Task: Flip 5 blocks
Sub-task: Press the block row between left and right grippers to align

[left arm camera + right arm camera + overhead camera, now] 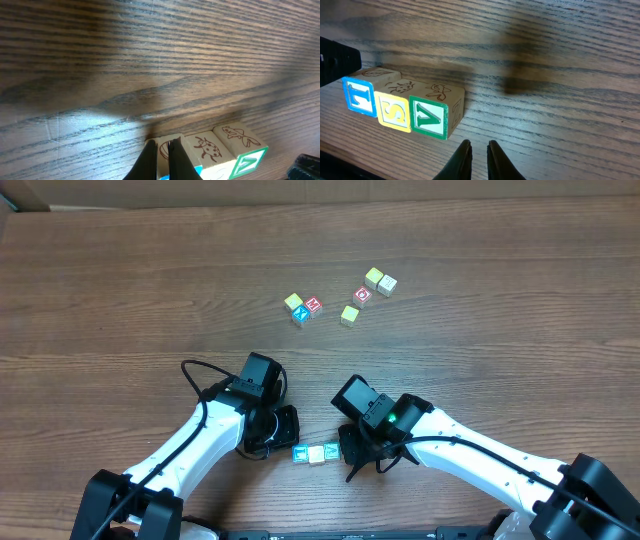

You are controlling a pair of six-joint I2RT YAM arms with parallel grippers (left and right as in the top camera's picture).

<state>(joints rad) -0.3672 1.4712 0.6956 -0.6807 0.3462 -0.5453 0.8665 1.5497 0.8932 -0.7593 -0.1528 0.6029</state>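
Three blocks lie in a touching row near the front edge: a blue-letter block, a yellow-letter block and a green-letter block. Their top faces show a balloon, a ladybug and a fish. My left gripper is shut and empty, its tips just over the balloon block. In the overhead view it sits at the row's left end. My right gripper is empty, fingers almost together, on bare wood just right of the green-letter block. From overhead it is at the row's right end.
Several more blocks lie farther back on the wooden table: a cluster of three, a single yellow one, a red one and a yellow and white pair. The table's front edge is close behind both grippers.
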